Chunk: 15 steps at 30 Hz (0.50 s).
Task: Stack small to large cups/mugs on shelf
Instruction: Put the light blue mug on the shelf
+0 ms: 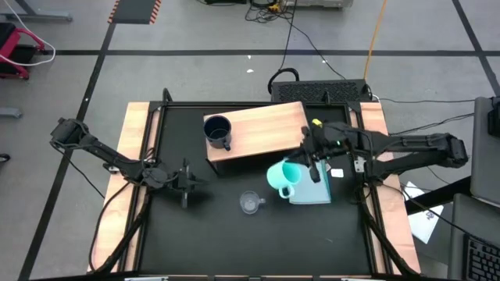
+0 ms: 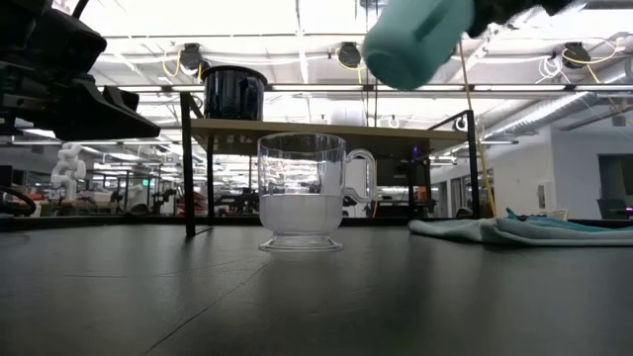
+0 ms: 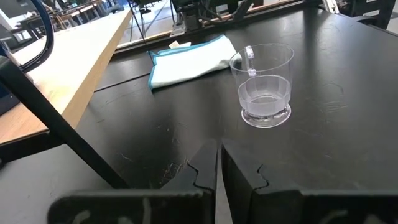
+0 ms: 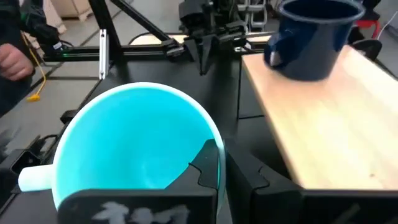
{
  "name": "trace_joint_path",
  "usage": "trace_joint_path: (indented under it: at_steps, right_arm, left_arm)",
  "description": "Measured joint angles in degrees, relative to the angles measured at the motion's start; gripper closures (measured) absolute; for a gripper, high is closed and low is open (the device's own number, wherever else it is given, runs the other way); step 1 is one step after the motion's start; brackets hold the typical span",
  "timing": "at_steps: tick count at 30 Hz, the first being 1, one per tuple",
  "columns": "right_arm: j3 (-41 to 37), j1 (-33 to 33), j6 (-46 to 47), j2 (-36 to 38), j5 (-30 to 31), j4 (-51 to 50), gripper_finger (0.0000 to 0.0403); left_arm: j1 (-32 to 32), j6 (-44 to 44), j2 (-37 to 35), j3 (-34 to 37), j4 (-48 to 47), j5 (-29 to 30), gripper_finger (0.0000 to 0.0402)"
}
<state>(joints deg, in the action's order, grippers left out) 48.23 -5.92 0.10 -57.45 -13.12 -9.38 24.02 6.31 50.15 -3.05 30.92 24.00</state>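
Note:
The turquoise mug [image 1: 279,175] hangs in my right gripper [image 1: 311,162] above the table, just off the shelf's near right corner; it also shows high up in the low view [image 2: 415,40]. The dark navy mug [image 1: 218,131] stands upright on the wooden shelf [image 1: 266,129], toward its left end. The clear glass cup [image 1: 250,203] stands upright on the black table, also seen in the left wrist view [image 3: 265,84]. My left gripper [image 1: 185,181] is shut and empty, low over the table left of the glass cup. My right gripper holds the turquoise mug by its rim wall [image 4: 219,144], away from the handle [image 4: 34,177]. One finger [image 4: 208,165] is inside the mug and the other [image 4: 252,180] outside. The mug is lifted clear and tilted, its mouth toward the gripper.
A folded light-blue cloth [image 1: 314,190] lies on the table under and beside the held mug, right of the glass cup. The shelf stands on dark legs [image 2: 188,168]. A person's hand [image 4: 12,59] shows beyond the table's edge.

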Motion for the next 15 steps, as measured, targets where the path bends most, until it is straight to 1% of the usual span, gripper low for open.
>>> trace_joint_path:
  at_steps: [4, 11, 15]
  right_arm:
    - [7.41, -4.05, -1.48, -4.78, -3.36, -7.71, 0.0403]
    - [17.57, -10.30, -5.50, -12.13, -3.76, -17.93, 0.0403]
    - [22.28, -12.81, -8.10, -15.84, -4.11, -20.88, 0.0402]
  left_arm:
    - [-0.01, -0.02, 0.01, 0.00, -0.71, -0.01, 0.0376]
    - [0.01, -0.04, -0.02, 0.00, -1.23, -0.01, 0.0376]
    - [-0.01, 0.26, -0.02, 0.00, -1.24, -0.01, 0.0376]
